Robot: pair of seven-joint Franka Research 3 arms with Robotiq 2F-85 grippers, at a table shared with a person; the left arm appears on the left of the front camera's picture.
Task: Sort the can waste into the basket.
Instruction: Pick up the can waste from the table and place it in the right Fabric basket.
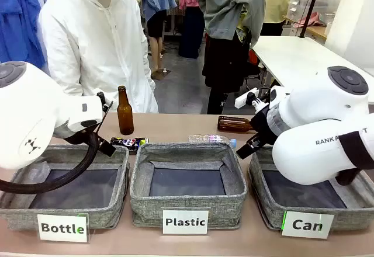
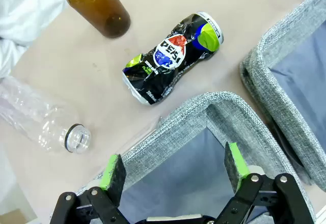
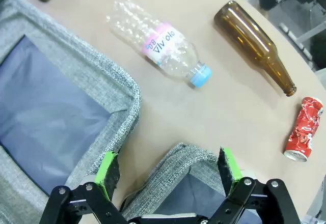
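A dented black can with colourful print lies on the table just past the corner of the "Bottle" basket; the front view has the black can behind that basket. My left gripper hovers open over this corner, nothing between its green pads. The crushed red-and-silver can lies on the table to the far right in the right wrist view, beyond the "Can" basket's corner. My right gripper is open above that corner. The "Can" basket stands at the front right.
A brown bottle stands upright behind the black can. Another brown bottle and a clear plastic bottle lie behind the "Plastic" basket. A second clear bottle lies left of the left gripper. A person in white stands across the table.
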